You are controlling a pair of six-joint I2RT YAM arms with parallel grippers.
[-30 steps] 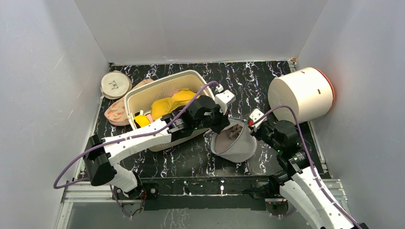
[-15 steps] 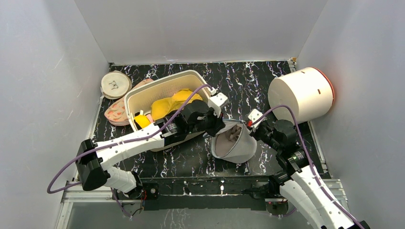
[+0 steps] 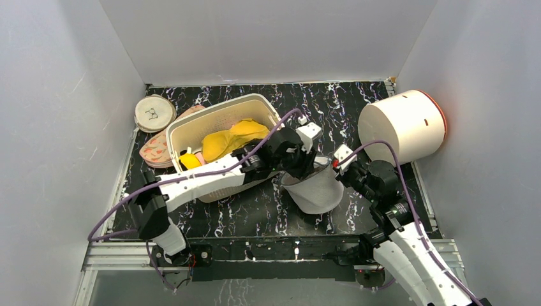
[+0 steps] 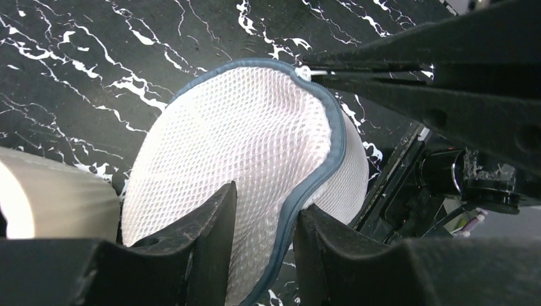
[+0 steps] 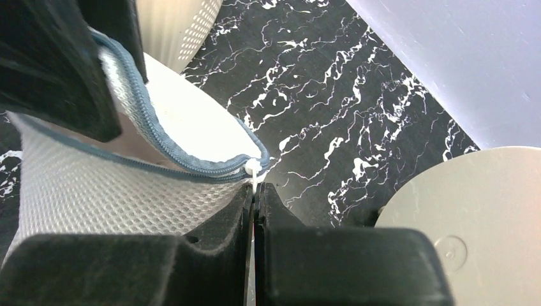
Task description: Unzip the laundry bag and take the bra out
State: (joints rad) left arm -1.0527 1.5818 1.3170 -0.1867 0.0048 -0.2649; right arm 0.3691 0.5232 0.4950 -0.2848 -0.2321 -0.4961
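Right gripper [image 5: 255,191]: fingers pressed together on the white zip pull [image 5: 254,169], at the 3 o'clock edge of the laundry bag [image 3: 317,190] in the top view.

Left gripper [image 4: 263,223]: partly open around the bag's blue-edged lid rim, reaching in from 10 o'clock.

Bag stands mid-table, basket [image 3: 217,107] at its 10 o'clock.

Zip partly open; lid gapes beside the pull.

Bra [image 5: 147,153]: only a pinkish sliver in the gap (probably it).

Left to do: finish the zip run, lift bra out.

A yellow bra [image 3: 229,137] lies in the basket [image 3: 210,118] near a cream disc [image 3: 154,112].
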